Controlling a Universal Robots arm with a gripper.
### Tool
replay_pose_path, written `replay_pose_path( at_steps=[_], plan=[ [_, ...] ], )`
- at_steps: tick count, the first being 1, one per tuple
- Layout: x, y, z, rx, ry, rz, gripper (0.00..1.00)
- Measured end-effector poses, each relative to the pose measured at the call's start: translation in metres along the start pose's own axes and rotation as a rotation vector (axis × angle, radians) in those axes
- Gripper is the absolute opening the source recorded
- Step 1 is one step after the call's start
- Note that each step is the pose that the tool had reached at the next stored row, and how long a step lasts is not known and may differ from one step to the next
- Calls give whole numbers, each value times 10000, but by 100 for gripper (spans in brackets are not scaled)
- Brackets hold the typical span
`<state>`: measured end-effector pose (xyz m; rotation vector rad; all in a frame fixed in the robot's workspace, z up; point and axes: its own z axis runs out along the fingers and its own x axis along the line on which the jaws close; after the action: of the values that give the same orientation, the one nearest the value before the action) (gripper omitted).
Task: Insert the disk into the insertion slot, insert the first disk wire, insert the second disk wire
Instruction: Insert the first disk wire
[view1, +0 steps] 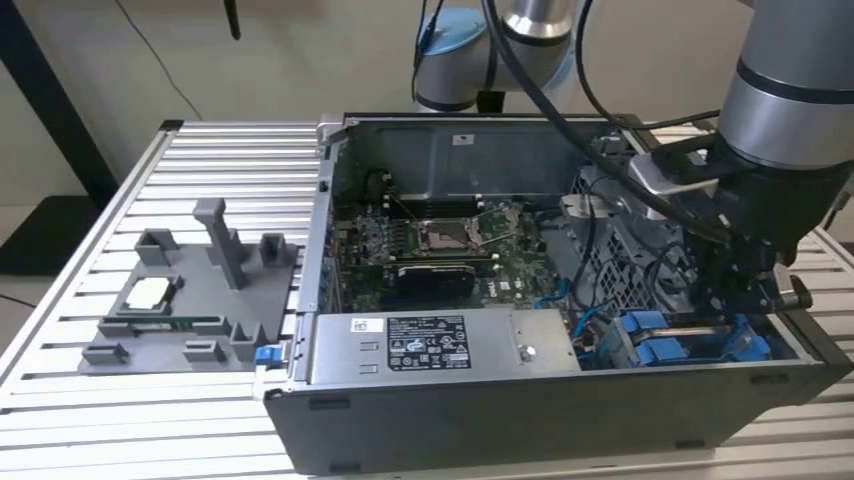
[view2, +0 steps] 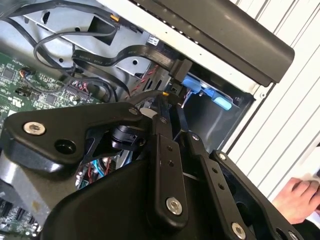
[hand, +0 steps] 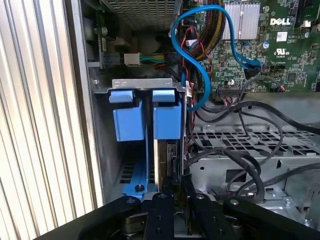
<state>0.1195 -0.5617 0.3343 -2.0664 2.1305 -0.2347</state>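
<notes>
Your slatted silver worktop (view1: 214, 150) carries the open black metal computer case (view1: 534, 420). At the case's end on the exterior view's right, the silver-grey disk (hand: 166, 122) in its bright blue plastic frame stands on edge in the narrow dark grey slot (hand: 131, 172), so it can slide straight in. Your black gripper (view1: 731, 310), nearly closed, rests against the disk's end.

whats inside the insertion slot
In the first wrist view, two bright blue caddy fronts sit side by side in the insertion slot. The gripper covers the near end, so the disk body is only partly visible.
</notes>
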Motion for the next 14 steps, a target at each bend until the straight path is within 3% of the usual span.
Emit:
replay_pose_path(
  at_steps=[8, 9, 14],
  plan=[
    [1, 19, 72, 15, -7, 2, 20],
    [1, 15, 58, 16, -5, 2, 27],
    [0, -17, -81, 4, -1, 1, 27]
  ],
)
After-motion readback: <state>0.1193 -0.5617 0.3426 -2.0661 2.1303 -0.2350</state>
